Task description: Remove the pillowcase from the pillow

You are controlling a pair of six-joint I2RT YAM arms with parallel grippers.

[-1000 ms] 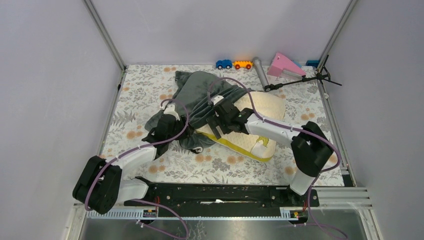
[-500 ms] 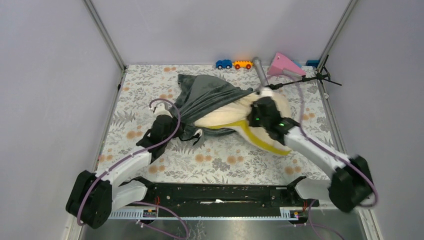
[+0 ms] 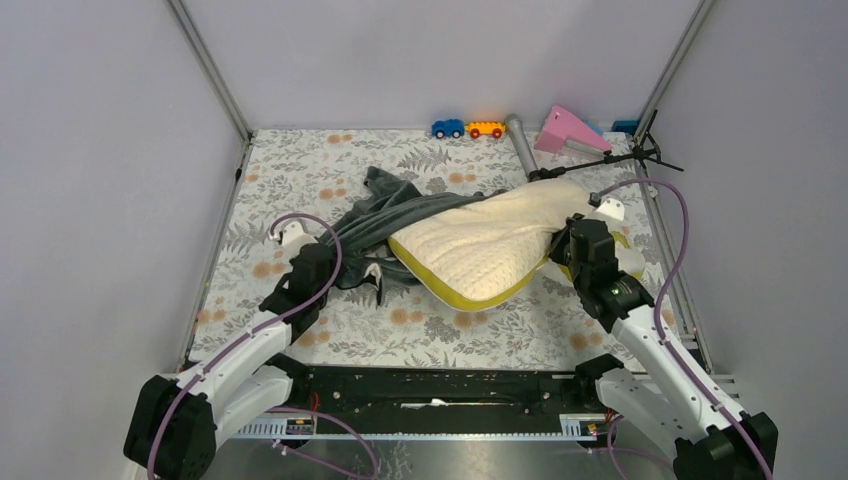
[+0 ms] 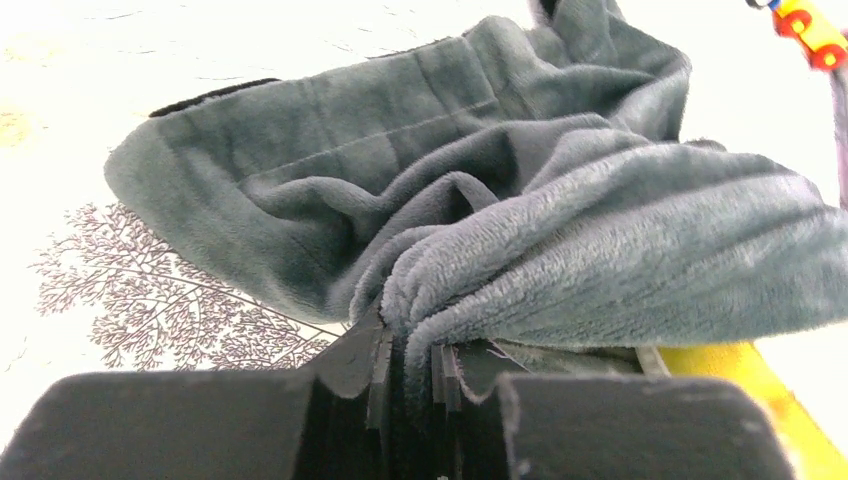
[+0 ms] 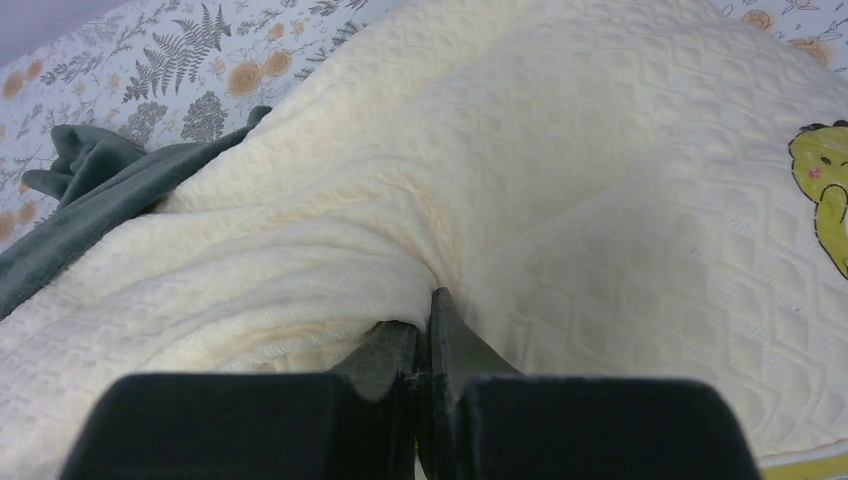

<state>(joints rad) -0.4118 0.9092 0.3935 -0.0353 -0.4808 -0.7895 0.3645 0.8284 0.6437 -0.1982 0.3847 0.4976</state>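
Table (image 3: 300, 170), floral cover, carries everything I see.

Pillow (image 3: 480, 250) is the biggest item. It lies diagonally, right of centre, with the cream quilted face up and the yellow band along its near edge. Most of it is bare. On the right wrist cam there's a yellow-green cartoon print (image 5: 822, 190) near its right end.

Pillowcase (image 3: 385, 215) sits left of centre, bunched against the pillow's left end. The grey plush side is mostly showing, with a bit of zebra stripe at its near edge. A strip of it runs along the pillow's far-left edge, touching it. I can't tell if the pillow's left corner is inside the case.

Left arm (image 3: 250, 335) reaches in from near-left. Left jaws are clamped on a thick fold of the pillowcase; the left wrist cam shows plush pinched between them and yellow band just right of the grip.

Right arm (image 3: 660, 350) comes in from near-right. Right jaws are closed tight on a pucker of the pillow's cream fabric at its right end.

Along the far edge:
- pink wedge (image 3: 568, 130)
- black stand (image 3: 610, 158), its tip near the pillow's far corner
- grey tube (image 3: 520, 140)
- orange toy car (image 3: 487, 129)
- blue toy car (image 3: 448, 128)
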